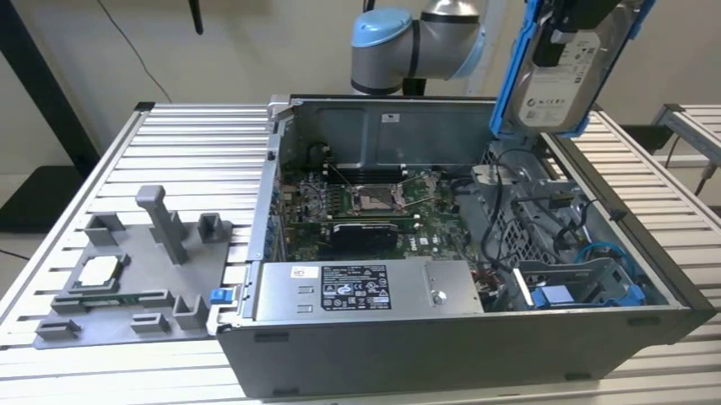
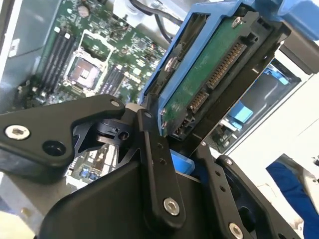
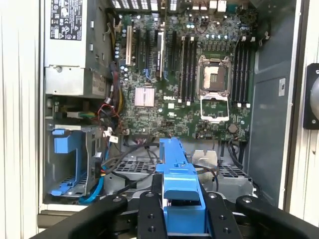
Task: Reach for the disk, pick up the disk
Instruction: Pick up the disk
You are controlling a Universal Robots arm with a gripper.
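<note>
The gripper (image 2: 182, 149) clenched the flat silver-grey disk (image 1: 560, 72) by its glossy blue plastic frame, high above the open grey metal computer case (image 1: 451, 354)

Robot arm (image 1: 417, 46) raised above the rear wall of the open computer case (image 1: 451, 245), its blue-capped grey joint above the case's top edge. Gripper (image 3: 182, 219) held high over the case interior, black linkage fingers (image 2: 157, 169) closed on the blue-framed disk (image 1: 558, 72), which hangs upright, clear of the case.
</note>
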